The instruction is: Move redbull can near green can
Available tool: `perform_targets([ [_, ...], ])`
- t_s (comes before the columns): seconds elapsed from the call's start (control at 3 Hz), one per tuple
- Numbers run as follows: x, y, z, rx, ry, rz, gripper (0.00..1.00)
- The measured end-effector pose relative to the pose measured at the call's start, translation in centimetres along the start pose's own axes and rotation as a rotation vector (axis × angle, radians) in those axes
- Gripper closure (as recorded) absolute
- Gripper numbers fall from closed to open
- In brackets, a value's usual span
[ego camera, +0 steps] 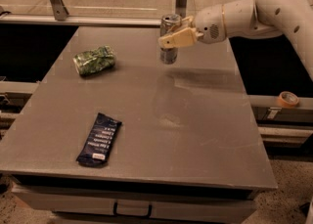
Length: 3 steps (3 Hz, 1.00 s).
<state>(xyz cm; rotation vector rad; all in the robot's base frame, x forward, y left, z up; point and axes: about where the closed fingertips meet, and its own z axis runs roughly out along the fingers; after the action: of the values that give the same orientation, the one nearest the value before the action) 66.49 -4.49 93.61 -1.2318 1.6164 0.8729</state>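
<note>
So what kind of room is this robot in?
Probably a robot testing lab, not a home: a plain grey table, a roll of tape on a side ledge, and the gripper holding a silver can at the table's far side.
</note>
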Motion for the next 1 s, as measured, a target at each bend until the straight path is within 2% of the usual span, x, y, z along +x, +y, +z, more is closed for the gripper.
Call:
perform_targets([
  [0.33,-0.3,0.6,3.8,-0.059,-0.029,0.0,1.0],
  [0.67,-0.6,0.7,7.0,-0.095,-0.03,-0.002,1.0],
  [1.0,-0.6,1.0,9.8,-0.116,-0.008,0.003,0.83],
])
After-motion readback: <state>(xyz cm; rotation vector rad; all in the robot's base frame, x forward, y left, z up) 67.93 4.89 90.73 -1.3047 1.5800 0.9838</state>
